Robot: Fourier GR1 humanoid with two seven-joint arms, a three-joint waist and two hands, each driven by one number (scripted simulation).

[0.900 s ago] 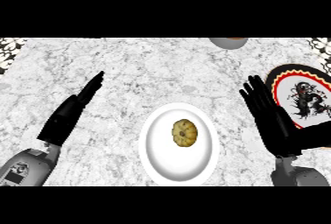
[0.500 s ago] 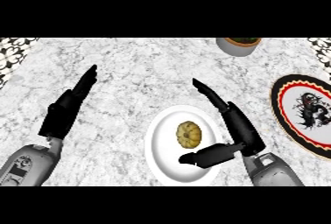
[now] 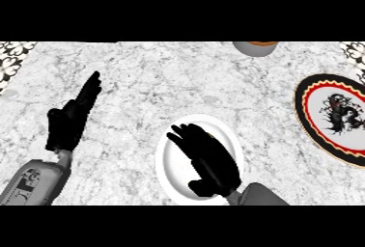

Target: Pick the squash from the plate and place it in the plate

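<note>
Since the earlier frame, the right hand [image 3: 206, 161] has moved left and now lies over the white plate [image 3: 171, 164], covering the squash, which cannot be seen; only a thin yellowish sliver shows at the fingers' far edge. Marbled grey table [image 3: 178, 82]. Decorated plate [image 3: 321, 120], right: red-and-black rim, dark figure on white centre, no legible writing. Right hand: fingers extended, slightly spread, flat above the white plate. Left hand [image 3: 70, 120]: open, fingers straight and together, resting at left. Bowl [image 3: 254, 47] at far edge, partly cropped.

No readable text, label, brand or number shows on anything.
</note>
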